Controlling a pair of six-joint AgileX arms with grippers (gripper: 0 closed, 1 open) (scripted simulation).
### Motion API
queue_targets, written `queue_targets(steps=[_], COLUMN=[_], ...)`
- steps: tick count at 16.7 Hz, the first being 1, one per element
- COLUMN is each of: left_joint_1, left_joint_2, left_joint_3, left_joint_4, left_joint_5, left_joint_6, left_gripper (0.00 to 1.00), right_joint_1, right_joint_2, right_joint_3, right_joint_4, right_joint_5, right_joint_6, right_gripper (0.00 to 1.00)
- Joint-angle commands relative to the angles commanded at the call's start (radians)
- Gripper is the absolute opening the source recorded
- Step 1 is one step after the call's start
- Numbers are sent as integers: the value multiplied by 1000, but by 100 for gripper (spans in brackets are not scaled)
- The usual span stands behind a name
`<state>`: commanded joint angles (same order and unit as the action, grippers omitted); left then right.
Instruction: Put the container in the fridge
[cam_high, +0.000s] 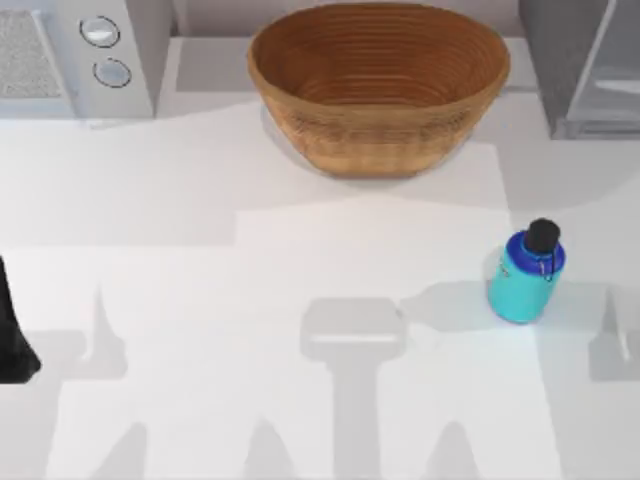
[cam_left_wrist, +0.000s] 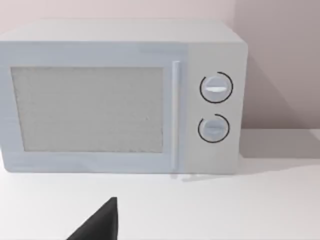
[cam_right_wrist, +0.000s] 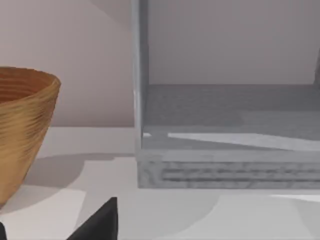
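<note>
Bottle stands upright on the white desk, right side, untouched and well apart from both arms. Cyan-teal body, darker blue shoulder, round black cap; smooth and cylindrical.

Fridge at the far right corner, beyond the bottle: grey speckled box. In the right wrist view the fridge shows an open grey cavity with a speckled front ledge and a thin upright frame.

Basket, large, woven brown, oval bowl shape, sits at far centre, left of the fridge; bare desk lies between bottle and fridge. Basket edge shows ribbed weave.

Microwave at far left corner: pale grey box, meshed window, two round knobs.

Left arm parked at the left edge, a dark shape. Finger state on either arm: cannot tell.
</note>
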<state>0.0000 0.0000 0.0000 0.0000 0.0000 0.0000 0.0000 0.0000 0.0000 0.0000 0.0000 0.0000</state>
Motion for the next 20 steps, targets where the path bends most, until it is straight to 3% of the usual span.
queue_targets(steps=[9, 20], left_joint_1=[0, 0], left_joint_2=[0, 0], left_joint_3=[0, 0], left_joint_4=[0, 0], left_joint_5=[0, 0], left_joint_6=[0, 0], left_gripper=[100, 100], right_joint_1=[2, -30], right_joint_2=[227, 979], right_joint_3=[-20, 70], right_joint_4=[127, 777], right_joint_5=[-91, -391], right_joint_6=[-7, -104], right_gripper=[100, 100])
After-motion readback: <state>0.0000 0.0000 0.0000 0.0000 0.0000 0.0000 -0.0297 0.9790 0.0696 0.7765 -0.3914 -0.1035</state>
